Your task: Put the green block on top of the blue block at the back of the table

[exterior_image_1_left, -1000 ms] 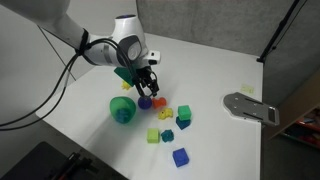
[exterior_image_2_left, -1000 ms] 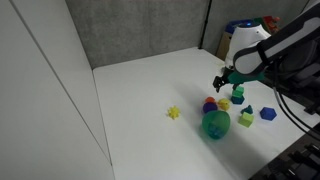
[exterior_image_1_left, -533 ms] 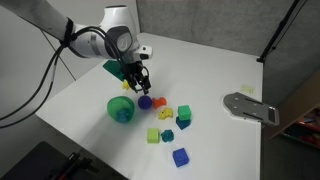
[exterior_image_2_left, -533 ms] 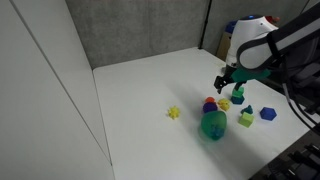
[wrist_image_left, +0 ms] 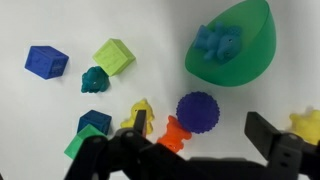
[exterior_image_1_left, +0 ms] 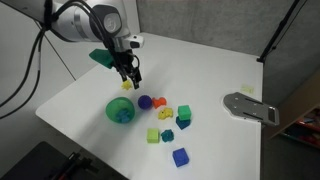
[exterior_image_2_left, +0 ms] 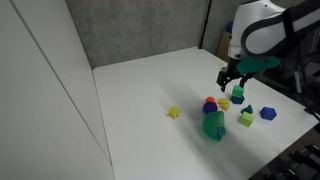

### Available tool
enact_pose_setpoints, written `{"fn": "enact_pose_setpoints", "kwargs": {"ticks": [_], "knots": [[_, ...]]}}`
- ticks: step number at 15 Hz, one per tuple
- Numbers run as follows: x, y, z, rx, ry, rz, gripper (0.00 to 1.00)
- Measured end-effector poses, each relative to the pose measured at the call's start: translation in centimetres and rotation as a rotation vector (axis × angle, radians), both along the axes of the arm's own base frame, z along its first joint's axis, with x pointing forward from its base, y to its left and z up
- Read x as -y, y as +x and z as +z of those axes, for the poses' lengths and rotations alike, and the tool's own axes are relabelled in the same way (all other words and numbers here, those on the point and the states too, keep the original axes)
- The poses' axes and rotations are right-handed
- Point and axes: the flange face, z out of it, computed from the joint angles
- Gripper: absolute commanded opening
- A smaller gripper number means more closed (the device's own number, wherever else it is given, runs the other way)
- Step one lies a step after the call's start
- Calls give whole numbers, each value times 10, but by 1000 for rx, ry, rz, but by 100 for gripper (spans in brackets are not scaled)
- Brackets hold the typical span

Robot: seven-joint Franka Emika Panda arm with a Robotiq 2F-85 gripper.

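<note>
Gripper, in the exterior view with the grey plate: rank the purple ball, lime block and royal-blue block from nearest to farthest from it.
1. the purple ball, just below the gripper in the picture.
2. the lime block, further forward in the cluster.
3. the royal-blue block, alone toward the front edge.

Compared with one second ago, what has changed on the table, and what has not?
The end effector rose and drew back from above the purple spiky ball, open and empty. Nothing was grasped or released. The green plastic bowl and the small coloured blocks stayed in place.
</note>
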Motion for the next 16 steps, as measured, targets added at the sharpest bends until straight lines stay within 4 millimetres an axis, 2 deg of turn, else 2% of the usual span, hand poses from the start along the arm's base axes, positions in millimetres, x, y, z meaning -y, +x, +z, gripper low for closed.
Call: {"fn": "enact_pose_setpoints", "kwargs": {"ticks": [7,16], "knots": [[-10,0,50,43,102,136,100],[-21,-21,119,62,146,172,100]]}}
